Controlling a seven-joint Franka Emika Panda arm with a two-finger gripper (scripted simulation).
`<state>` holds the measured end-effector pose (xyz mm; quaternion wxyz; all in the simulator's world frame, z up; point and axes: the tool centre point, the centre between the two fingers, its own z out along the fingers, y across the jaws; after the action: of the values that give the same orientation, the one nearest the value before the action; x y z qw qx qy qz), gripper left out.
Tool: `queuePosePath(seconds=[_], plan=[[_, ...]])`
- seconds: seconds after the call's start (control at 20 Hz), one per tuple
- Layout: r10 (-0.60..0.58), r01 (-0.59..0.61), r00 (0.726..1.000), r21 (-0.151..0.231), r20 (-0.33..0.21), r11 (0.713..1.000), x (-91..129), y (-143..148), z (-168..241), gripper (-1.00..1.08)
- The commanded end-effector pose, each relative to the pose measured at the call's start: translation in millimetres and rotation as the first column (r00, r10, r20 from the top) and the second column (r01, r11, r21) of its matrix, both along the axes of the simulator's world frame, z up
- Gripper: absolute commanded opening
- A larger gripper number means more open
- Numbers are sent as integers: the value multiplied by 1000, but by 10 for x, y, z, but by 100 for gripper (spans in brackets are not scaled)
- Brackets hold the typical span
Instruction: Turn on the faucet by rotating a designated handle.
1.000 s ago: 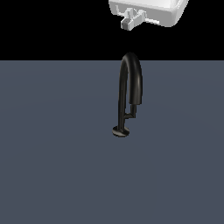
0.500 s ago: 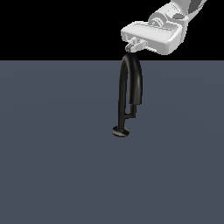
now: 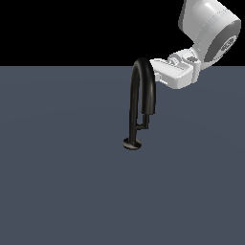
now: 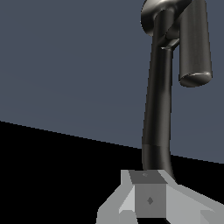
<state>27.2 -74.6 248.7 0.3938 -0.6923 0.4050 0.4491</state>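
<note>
Frankly, the gripper [image 3: 158, 67] is the hard part: in the exterior view its white body sits just beside the top of the arch, on the exterior view's right, and the fingertips are hidden by the spout. The wrist view shows the gripper's fingers with their grey tips at the bottom, with the faucet rising right out from them. Whether the jaws are spread or closed cannot be told, nor whether they grip or even touch anything.

One faucet [image 3: 141, 103], glossy black, stands upright on the flat grey-blue floor [image 3: 57, 182], near the middle of the exterior view. Its round base disc [image 3: 132, 143] rests on the floor. The arched spout goes up, over, and down to an open end partway above the base.

One handle [image 3: 145, 119]: a slim rod beside the stem, joined low by a small side arm, partly merged with the spout's black in the exterior view. In the wrist view it cannot be picked out with confidence; black on black.

One arm: its large white link [image 3: 210, 28] is cut off at the upper right of the exterior view.

No containers in view.
</note>
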Motion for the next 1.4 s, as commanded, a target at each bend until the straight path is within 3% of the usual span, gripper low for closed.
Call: queuePosePath(seconds=[0.0,0.3,0.65,1.35], plan=[[-50,52,997,46,-56,998,56,-33,-197,-100],[-146,170,973,131,-180,977,126,-71,-635,-100],[-209,265,938,183,-278,947,139,-64,-981,-100],[-223,288,927,194,-301,938,41,-60,-1032,-100]])
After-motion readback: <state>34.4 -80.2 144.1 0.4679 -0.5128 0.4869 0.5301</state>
